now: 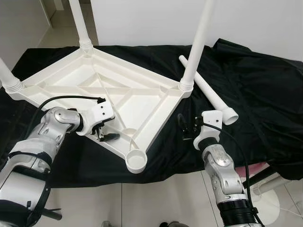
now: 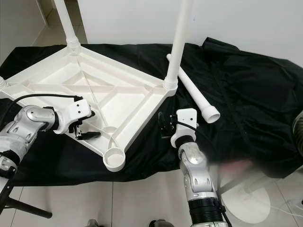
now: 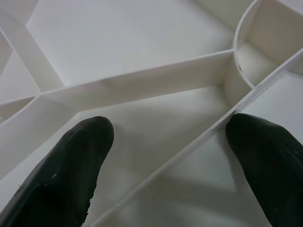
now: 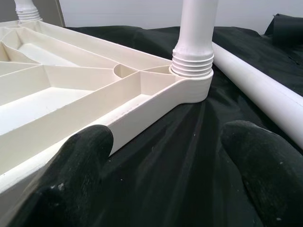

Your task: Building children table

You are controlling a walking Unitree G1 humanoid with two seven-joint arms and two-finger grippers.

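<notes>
Lying upside down on the black cloth [image 1: 255, 80], the tabletop [image 1: 71, 78] carries three legs — the left gripper [image 1: 105, 135] straddles its near rib, the right gripper [image 1: 188, 126] gapes empty beside its edge.

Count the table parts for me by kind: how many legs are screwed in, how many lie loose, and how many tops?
Legs screwed in: 3
Loose leg: 1
Tabletop: 1
Total: 5 parts
</notes>
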